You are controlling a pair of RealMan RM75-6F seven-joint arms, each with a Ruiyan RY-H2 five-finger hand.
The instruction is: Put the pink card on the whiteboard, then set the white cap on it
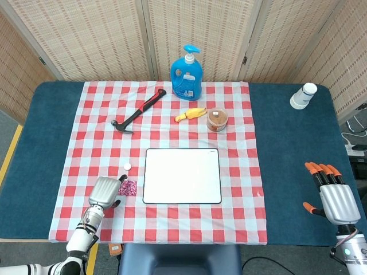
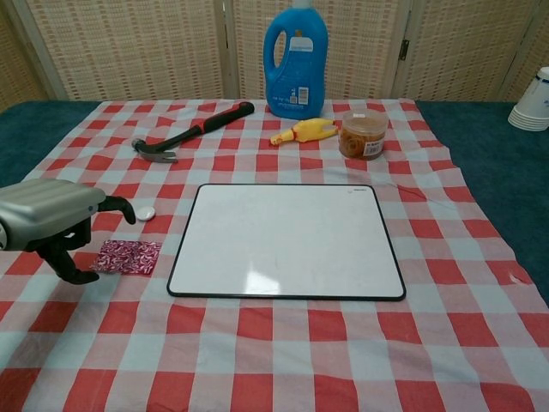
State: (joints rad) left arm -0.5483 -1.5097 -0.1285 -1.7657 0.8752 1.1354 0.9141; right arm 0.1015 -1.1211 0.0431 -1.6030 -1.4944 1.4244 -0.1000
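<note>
My left hand (image 2: 53,225) hovers low over the checkered cloth (image 1: 252,172), its dark fingers (image 2: 73,272) curled down around the left end of the pink card (image 2: 129,257); I cannot tell whether they grip it. The card lies flat just left of the whiteboard (image 2: 287,242), not on it. The white cap (image 2: 146,213) sits on the cloth just beyond the card, near my fingertips. My right hand (image 1: 335,197) rests open, fingers spread, over the blue table (image 1: 287,143) well to the right.
</note>
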